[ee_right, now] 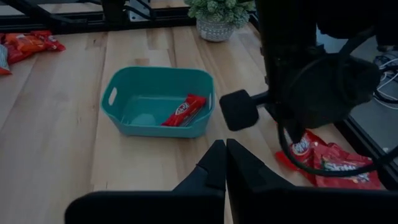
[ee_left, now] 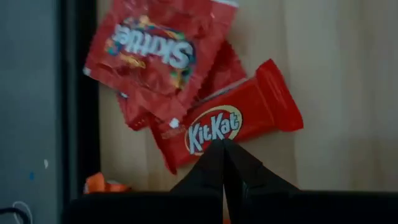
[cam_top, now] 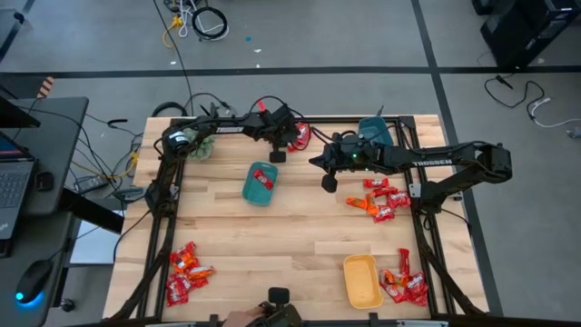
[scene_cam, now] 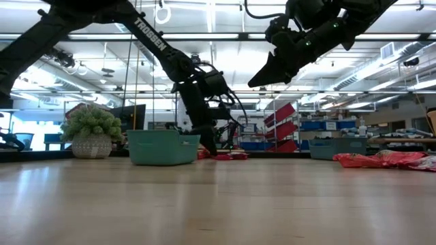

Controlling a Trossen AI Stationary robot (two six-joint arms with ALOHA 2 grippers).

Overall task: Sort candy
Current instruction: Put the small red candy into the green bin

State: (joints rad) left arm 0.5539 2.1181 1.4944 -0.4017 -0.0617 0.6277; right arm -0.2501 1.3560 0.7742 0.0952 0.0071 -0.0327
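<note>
While my left gripper (ee_left: 224,144) hovers fingers pressed together over a shiny red KitKat candy (ee_left: 231,121) at the table's back edge, my right gripper (ee_right: 225,148), also closed, faces the teal plastic tray (ee_right: 118,118) holding one red candy (ee_right: 185,109).

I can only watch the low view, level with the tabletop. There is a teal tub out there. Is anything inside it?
Observer: Yes. From above, one red KitKat bar lies in the teal tray.
Operator: And the arm reaching down behind the tub, what is it aiming at?
Observer: That is the left gripper, shut. Its wrist camera shows it pointing at a red Skittles pack and a second KitKat on the bare wood.
Operator: Are there trays I am missing?
Observer: Yes, an empty yellow tray sits on the right arm's side of the table, well apart from the teal one.
</note>
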